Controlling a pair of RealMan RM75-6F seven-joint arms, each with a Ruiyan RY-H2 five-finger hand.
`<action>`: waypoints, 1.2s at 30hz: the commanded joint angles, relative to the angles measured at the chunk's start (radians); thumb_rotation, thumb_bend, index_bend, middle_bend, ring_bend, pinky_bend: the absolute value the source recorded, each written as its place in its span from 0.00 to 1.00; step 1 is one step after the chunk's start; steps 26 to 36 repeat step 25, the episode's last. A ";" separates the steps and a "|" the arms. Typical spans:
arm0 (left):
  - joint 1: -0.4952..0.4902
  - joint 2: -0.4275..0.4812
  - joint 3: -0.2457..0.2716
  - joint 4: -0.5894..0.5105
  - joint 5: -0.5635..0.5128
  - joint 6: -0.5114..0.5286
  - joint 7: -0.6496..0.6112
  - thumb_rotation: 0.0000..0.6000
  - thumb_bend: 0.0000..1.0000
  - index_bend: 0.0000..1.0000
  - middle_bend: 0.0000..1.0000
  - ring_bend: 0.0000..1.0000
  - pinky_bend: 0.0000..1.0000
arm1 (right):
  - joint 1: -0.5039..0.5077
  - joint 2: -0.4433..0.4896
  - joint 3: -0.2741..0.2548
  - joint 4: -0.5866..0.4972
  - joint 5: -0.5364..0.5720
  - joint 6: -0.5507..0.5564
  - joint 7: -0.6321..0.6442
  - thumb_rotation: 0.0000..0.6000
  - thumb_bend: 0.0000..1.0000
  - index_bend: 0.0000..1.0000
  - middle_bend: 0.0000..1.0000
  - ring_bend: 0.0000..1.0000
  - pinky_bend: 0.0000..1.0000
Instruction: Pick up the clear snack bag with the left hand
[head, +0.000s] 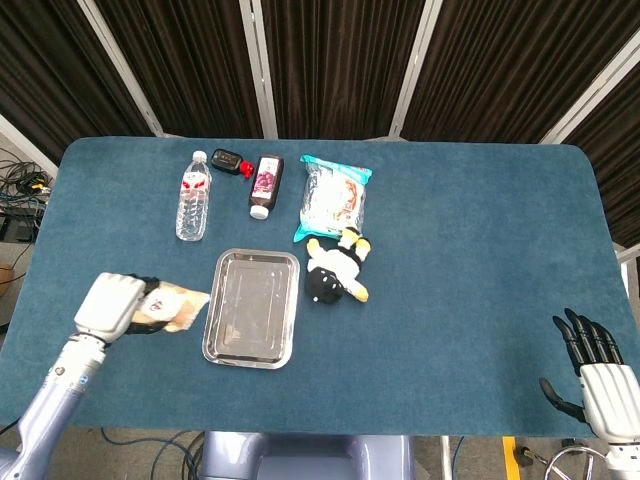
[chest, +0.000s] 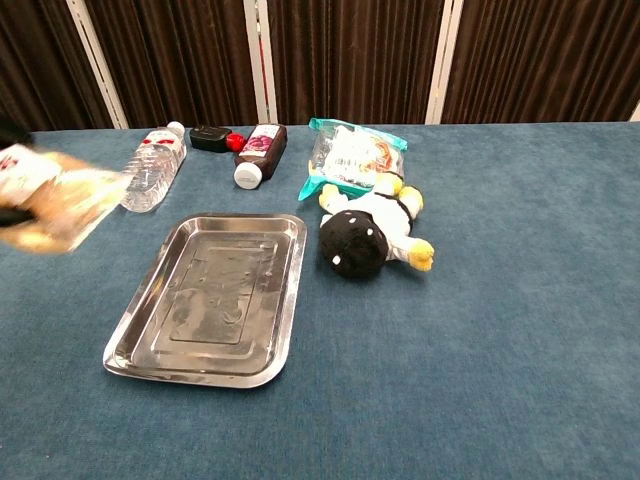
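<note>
My left hand (head: 110, 304) grips the clear snack bag (head: 172, 306), a see-through pouch of tan snacks with a white label. The bag is lifted off the table at the front left, just left of the steel tray (head: 252, 308). In the chest view the clear snack bag (chest: 62, 198) shows blurred at the left edge, above the cloth, while the hand itself is almost out of frame. My right hand (head: 592, 365) hangs open off the table's front right corner, fingers spread, holding nothing.
A water bottle (head: 193, 194), a small black and red item (head: 231, 161), a dark sauce bottle (head: 265, 183) and a teal snack pack (head: 334, 197) lie along the back. A penguin plush (head: 338, 269) lies right of the tray. The blue table (head: 480, 260) fills the right side.
</note>
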 joint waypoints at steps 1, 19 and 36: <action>-0.045 -0.023 -0.011 -0.037 0.004 -0.026 0.069 1.00 0.27 0.48 0.52 0.54 0.63 | 0.000 0.001 0.001 0.000 0.001 0.001 0.004 1.00 0.30 0.00 0.00 0.00 0.08; -0.082 -0.090 -0.013 -0.045 -0.193 0.014 0.226 1.00 0.09 0.07 0.00 0.07 0.25 | -0.001 0.014 0.005 -0.002 0.011 0.001 0.042 1.00 0.30 0.00 0.00 0.00 0.08; 0.069 -0.047 0.067 0.033 0.005 0.190 0.013 1.00 0.07 0.00 0.00 0.00 0.05 | 0.001 0.010 0.005 0.001 0.018 -0.010 0.024 1.00 0.30 0.00 0.00 0.00 0.08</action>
